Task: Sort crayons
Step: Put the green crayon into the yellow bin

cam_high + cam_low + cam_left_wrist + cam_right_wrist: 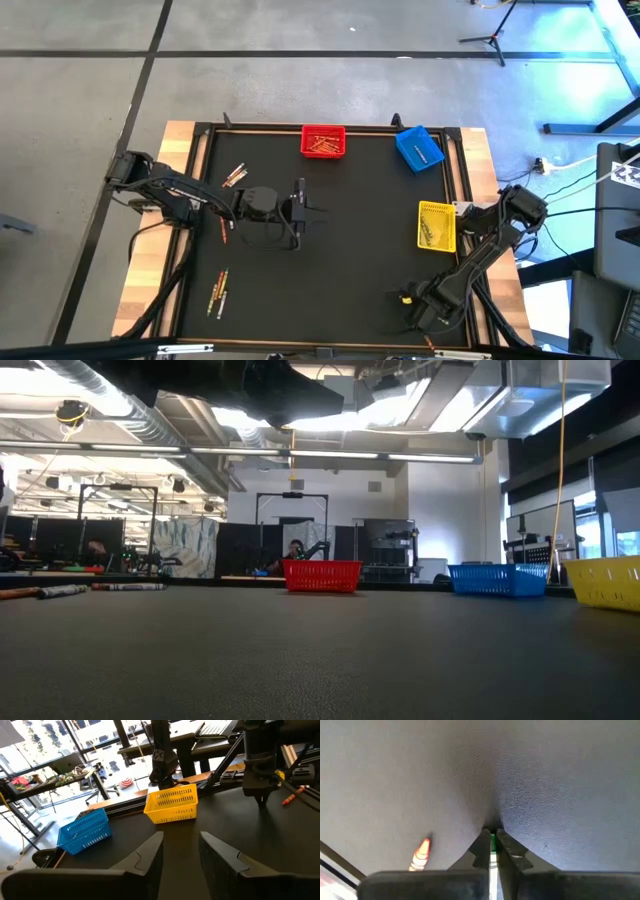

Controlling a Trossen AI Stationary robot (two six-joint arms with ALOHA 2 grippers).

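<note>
Right gripper (pixel 491 840): you had it clamped on a thin green crayon (pixel 492 844), tips at the mat.
Neighbour: an orange crayon (pixel 421 852) lay just beside it.
Left gripper (pixel 181 851): open, holding nothing.

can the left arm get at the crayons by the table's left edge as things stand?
Probably yes. The left hand hangs open and empty over mid-table, and the crayons lie on bare mat beside that arm with nothing around them. The right hand is far off, shut on a green crayon.

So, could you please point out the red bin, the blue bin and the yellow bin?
red bin (pixel 323 141), high view, its middle.
blue bin (pixel 419 148), high view, its middle.
yellow bin (pixel 436 225), high view, its middle.
</note>
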